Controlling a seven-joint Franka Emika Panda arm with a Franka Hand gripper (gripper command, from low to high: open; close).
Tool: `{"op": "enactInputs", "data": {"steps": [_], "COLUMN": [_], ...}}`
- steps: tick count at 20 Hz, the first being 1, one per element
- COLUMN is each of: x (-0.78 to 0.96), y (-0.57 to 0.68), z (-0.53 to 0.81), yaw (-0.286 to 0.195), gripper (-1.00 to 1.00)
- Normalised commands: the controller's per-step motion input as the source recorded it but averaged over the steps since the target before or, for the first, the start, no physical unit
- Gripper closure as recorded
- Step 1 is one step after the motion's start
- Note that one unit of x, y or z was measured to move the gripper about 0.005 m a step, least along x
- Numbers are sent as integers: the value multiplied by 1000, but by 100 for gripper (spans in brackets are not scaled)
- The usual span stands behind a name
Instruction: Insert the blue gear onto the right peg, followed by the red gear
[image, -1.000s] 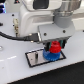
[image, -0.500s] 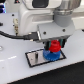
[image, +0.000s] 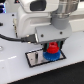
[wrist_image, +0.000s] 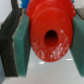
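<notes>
Grey black-rimmed rectangular plate (image: 35, 58): lies on the white table, its bare part toward the exterior view's left; the table's edges and corners are not clear enough to place it by them.
Flat round bright-blue toothed plastic gear (image: 51, 56): sits low on the plate, at the plate's end toward the exterior view's right, directly under the red one, so it looks already seated.
Round bright-red plastic gear with raised hub (image: 51, 49): held just above the blue gear, its centre hole (wrist_image: 51, 37) facing the wrist camera.
Gripper (wrist_image: 46, 37): jaws closed on the red gear, a green pad (wrist_image: 21, 47) pressed to each side of its hub.
Right peg: hidden beneath the gears; cannot tell how far it enters the hub.
Deciding relation: the hole's axis appears to run straight down from the jaws, in line with the blue gear, so I judge the coming move is a plain vertical lowering.
</notes>
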Motion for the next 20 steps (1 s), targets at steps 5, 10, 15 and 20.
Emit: {"op": "enactInputs", "data": {"steps": [5, 10, 15, 20], "x": [65, 237, 221, 85], "y": [9, -9, 4, 21], "z": [80, -180, -104, 67], "yaw": [0, 0, 0, 0], "gripper": [100, 100, 100, -100]}}
